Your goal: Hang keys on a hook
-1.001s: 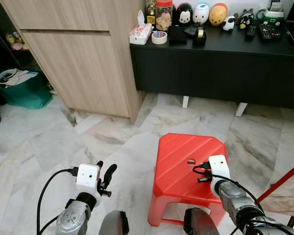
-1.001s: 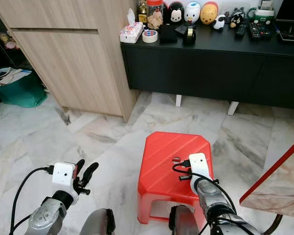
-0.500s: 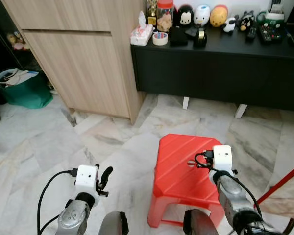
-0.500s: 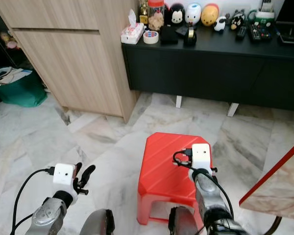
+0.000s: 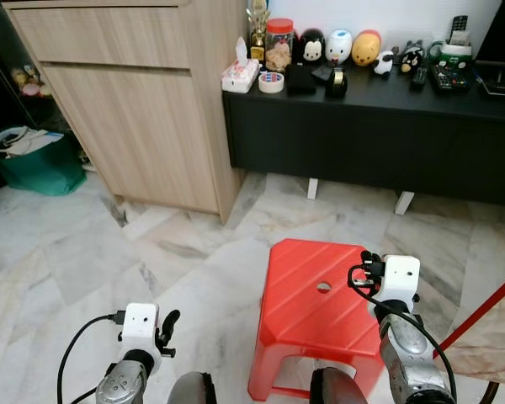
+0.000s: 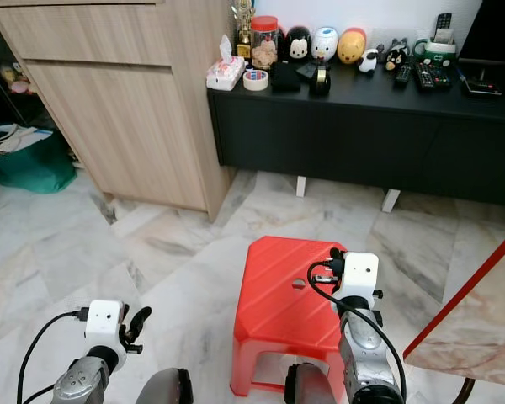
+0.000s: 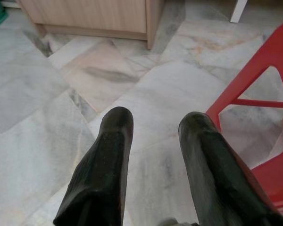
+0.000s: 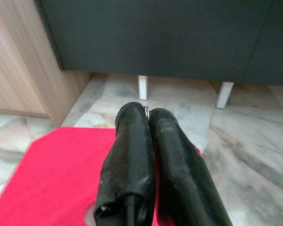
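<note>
Between your right gripper's (image 8: 147, 114) pressed fingertips you get just a sliver of metal ring (image 8: 145, 110) — the rest is hidden. At the lower right edge of the head views, the red-rimmed table (image 6: 480, 324) is cut off.

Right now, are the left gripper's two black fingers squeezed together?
No, the left gripper has its fingers spread apart, with marble floor showing between them.

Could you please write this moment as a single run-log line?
right gripper: shut on metal key ring, above red plastic stool | left gripper: open, idle over marble floor
</note>
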Motion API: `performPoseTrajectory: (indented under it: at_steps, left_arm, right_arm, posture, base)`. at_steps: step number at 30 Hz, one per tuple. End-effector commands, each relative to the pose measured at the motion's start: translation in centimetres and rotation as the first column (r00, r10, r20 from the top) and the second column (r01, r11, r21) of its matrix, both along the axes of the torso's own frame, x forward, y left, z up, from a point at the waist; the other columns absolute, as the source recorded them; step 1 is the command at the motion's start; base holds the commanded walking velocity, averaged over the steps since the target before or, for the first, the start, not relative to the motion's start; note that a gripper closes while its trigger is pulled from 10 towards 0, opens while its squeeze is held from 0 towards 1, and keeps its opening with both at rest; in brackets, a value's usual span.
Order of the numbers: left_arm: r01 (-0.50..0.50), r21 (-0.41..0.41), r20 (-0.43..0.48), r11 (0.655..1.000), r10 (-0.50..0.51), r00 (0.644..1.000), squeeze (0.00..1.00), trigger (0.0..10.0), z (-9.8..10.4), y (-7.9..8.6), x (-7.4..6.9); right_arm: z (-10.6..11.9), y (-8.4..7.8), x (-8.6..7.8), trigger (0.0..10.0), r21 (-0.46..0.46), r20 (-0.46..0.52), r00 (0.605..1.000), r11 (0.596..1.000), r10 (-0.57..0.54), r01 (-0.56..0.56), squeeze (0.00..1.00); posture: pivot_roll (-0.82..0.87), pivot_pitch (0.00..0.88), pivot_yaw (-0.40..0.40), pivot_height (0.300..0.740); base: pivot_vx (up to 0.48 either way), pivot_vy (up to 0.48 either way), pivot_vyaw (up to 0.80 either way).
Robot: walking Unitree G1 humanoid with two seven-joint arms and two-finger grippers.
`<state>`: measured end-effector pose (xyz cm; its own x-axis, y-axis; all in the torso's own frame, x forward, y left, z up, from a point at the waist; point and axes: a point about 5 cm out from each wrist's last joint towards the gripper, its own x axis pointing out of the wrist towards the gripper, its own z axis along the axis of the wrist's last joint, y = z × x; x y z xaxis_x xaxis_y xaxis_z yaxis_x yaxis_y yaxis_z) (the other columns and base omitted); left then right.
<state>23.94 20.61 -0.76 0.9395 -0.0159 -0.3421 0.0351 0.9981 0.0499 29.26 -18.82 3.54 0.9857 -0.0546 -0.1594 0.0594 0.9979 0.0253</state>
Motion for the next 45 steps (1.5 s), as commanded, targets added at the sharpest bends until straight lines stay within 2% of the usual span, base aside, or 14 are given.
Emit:
performPoseTrajectory:
  at_steps: [1,5,8,10,12,13,17,19,20,21,25,28,38,45]
  left_arm:
    - [-0.006,0.024,-0.026,1.0,0.007,1.0,0.0,10.0,-0.6,0.5,-0.4]
    - [-0.059,0.003,-0.046,0.998,0.059,0.997,0.0,10.0,-1.2,1.2,-0.9]
    - [-0.148,-0.035,-0.04,0.988,0.147,0.988,0.0,10.0,-0.8,2.7,-0.5]
    - [-0.141,-0.032,-0.047,0.989,0.14,0.989,0.0,10.0,-0.8,2.8,-0.4]
    - [-0.134,-0.015,-0.105,0.991,0.132,0.986,0.0,10.0,-1.7,2.9,-1.0]
    - [-0.134,-0.015,-0.105,0.991,0.132,0.986,0.0,10.0,-1.7,2.9,-1.0]
    - [-0.192,0.023,-0.216,0.981,0.192,0.957,0.0,10.0,-3.5,4.0,-3.0]
    - [-0.2,0.068,-0.312,0.977,0.211,0.926,0.0,10.0,-5.0,4.4,-5.2]
    - [-0.2,0.068,-0.312,0.977,0.211,0.926,0.0,10.0,-5.0,4.4,-5.2]
    - [-0.214,0.078,-0.351,0.974,0.227,0.908,0.0,10.0,-5.5,4.6,-6.1]
    - [-0.232,0.087,-0.403,0.969,0.247,0.881,0.0,10.0,-6.2,4.6,-7.2]
    - [-0.237,0.088,-0.427,0.968,0.251,0.869,0.0,10.0,-6.5,4.6,-7.6]
    - [-0.238,0.062,-0.426,0.969,0.241,0.872,0.0,10.0,-6.6,4.0,-7.4]
    - [-0.241,0.06,-0.449,0.969,0.242,0.86,0.0,10.0,-7.0,3.9,-8.2]
  right_arm:
    - [0.5,0.3,0.3,10.0,0.01,0.015,1.0,1.0,0.002,-0.003,0.0]
    - [0.3,0.7,0.2,10.0,0.014,0.006,1.0,1.0,0.003,-0.003,0.0]
    - [-0.3,0.7,-0.1,10.0,0.03,-0.017,1.0,1.0,0.006,-0.006,0.0]
    - [-0.6,0.8,-0.2,10.0,0.035,-0.035,0.999,0.999,0.013,-0.012,0.0]
    - [-1.6,0.8,-0.7,10.0,0.02,-0.08,0.997,1.0,0.006,-0.004,0.0]
    - [-1.6,0.8,-0.7,10.0,0.02,-0.08,0.997,1.0,0.006,-0.004,0.0]
    - [-2.5,0.3,-1.4,10.0,0.016,-0.121,0.992,0.999,-0.034,0.036,0.0]
    - [-2.9,0.2,-1.7,10.0,0.014,-0.136,0.99,0.999,-0.037,0.04,0.0]
    - [-2.9,0.2,-1.7,10.0,0.014,-0.136,0.99,0.999,-0.037,0.04,0.0]
    - [-3.0,0.1,-1.8,10.0,0.014,-0.139,0.989,0.999,-0.039,0.041,0.0]
    - [-3.3,0.1,-2.0,10.0,0.014,-0.152,0.988,0.999,-0.042,0.045,0.0]
    - [-3.4,0.3,-2.0,10.0,0.019,-0.158,0.987,0.999,-0.04,0.043,0.0]
    - [-3.7,0.7,-2.0,10.0,0.022,-0.169,0.985,0.999,-0.036,0.04,0.0]
    - [-3.6,0.8,-1.8,10.0,0.028,-0.168,0.985,0.999,-0.039,0.044,0.0]
  posture:
    - [0.01,0.0,0.015,0.687]
    - [0.0,0.0,0.018,0.717]
    - [0.0,0.0,0.017,0.737]
    - [0.0,0.0,0.016,0.74]
    - [0.01,0.0,0.017,0.74]
    - [0.01,0.0,0.017,0.74]
    - [0.01,0.0,0.013,0.74]
    - [0.02,0.0,0.01,0.74]
    - [0.02,0.0,0.01,0.74]
    - [0.02,0.0,0.01,0.74]
    - [0.01,0.0,0.01,0.74]
    - [0.01,0.0,0.009,0.74]
    - [0.02,0.0,0.009,0.74]
    - [0.01,0.0,0.007,0.74]
  base:
    - [0.0,0.0,0.0]
    - [0.0,0.0,0.0]
    - [0.0,0.0,0.0]
    - [0.0,0.0,0.0]
    - [0.0,0.0,0.0]
    - [0.0,0.0,0.0]
    - [0.0,0.0,0.0]
    - [0.0,0.0,0.0]
    - [0.0,0.0,0.0]
    - [0.0,0.0,0.0]
    - [0.0,0.0,0.0]
    - [0.0,0.0,0.0]
    - [0.0,0.0,0.0]
    - [0.0,0.0,0.0]
